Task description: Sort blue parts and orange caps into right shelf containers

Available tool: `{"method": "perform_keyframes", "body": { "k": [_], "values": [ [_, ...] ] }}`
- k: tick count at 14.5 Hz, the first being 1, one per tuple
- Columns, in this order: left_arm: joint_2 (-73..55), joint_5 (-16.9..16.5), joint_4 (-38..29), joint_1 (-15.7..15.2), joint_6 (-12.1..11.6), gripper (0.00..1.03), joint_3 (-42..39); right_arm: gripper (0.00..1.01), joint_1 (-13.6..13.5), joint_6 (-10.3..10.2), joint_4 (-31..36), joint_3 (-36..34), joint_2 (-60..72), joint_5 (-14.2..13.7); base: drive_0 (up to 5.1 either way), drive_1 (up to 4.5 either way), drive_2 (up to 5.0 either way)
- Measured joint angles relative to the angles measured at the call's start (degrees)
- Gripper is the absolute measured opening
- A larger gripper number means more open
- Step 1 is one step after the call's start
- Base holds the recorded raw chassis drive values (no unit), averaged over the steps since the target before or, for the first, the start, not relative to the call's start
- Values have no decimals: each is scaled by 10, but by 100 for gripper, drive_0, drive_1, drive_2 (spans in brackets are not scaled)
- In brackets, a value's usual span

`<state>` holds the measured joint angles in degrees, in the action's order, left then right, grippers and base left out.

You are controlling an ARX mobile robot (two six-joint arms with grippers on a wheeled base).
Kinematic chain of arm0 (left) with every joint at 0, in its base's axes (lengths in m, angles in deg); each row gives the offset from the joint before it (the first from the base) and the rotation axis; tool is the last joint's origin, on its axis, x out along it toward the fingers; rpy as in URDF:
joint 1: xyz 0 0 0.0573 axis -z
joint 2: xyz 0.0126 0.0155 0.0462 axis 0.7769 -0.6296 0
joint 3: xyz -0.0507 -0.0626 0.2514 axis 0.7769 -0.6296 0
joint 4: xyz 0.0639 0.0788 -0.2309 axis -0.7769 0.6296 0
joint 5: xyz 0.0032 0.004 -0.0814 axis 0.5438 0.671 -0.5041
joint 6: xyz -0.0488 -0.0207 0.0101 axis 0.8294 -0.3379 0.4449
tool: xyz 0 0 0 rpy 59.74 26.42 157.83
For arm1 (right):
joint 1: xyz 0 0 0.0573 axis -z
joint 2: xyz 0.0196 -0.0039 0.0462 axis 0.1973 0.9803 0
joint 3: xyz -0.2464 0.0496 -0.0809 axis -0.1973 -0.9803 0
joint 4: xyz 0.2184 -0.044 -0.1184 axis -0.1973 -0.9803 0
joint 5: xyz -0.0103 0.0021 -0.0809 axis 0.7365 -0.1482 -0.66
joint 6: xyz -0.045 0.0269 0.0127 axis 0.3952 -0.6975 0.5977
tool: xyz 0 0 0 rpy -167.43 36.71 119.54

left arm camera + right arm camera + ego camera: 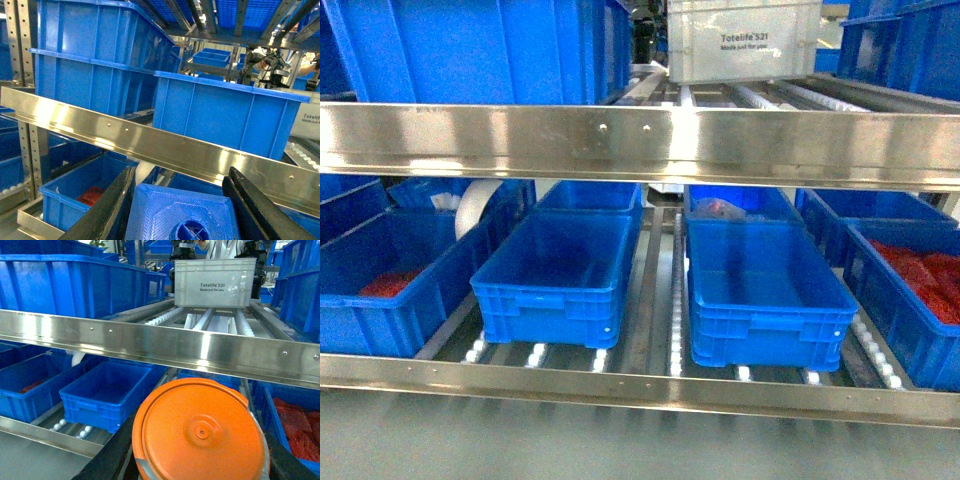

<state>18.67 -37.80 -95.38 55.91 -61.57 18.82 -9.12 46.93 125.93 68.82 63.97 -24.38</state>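
In the left wrist view my left gripper is shut on a blue part, a flat square printed piece with a round hub, held between the black fingers. In the right wrist view my right gripper is shut on an orange cap, whose round flat top faces the camera. Neither gripper shows in the head view. Two deep blue crates stand empty on the lower shelf's rollers. A third crate at the right holds red pieces.
A steel rail crosses in front of the upper shelf, and a lower rail edges the roller shelf. A white bin sits on the upper rollers. The left crate holds red pieces, with a white roll behind it.
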Motion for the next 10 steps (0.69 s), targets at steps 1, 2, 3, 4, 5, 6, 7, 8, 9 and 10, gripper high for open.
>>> {"method": "perform_keyframes", "body": {
  "k": [1, 2, 3, 4, 5, 6, 7, 8, 9, 10],
  "values": [
    [0, 0, 0, 0, 0, 47, 0, 44, 0, 0, 0, 0, 0, 0, 0, 0, 0],
    [0, 0, 0, 0, 0, 47, 0, 44, 0, 0, 0, 0, 0, 0, 0, 0, 0],
    [0, 0, 0, 0, 0, 47, 0, 44, 0, 0, 0, 0, 0, 0, 0, 0, 0],
    [0, 0, 0, 0, 0, 47, 0, 44, 0, 0, 0, 0, 0, 0, 0, 0, 0],
    [0, 0, 0, 0, 0, 47, 0, 44, 0, 0, 0, 0, 0, 0, 0, 0, 0],
    [0, 0, 0, 0, 0, 47, 0, 44, 0, 0, 0, 0, 0, 0, 0, 0, 0],
    [0, 0, 0, 0, 0, 47, 0, 44, 0, 0, 0, 0, 0, 0, 0, 0, 0],
    [0, 0, 0, 0, 0, 47, 0, 44, 0, 0, 0, 0, 0, 0, 0, 0, 0],
    [0, 0, 0, 0, 0, 47, 0, 44, 0, 0, 0, 0, 0, 0, 0, 0, 0],
    [0, 0, 0, 0, 0, 47, 0, 44, 0, 0, 0, 0, 0, 0, 0, 0, 0]
  ]
}}
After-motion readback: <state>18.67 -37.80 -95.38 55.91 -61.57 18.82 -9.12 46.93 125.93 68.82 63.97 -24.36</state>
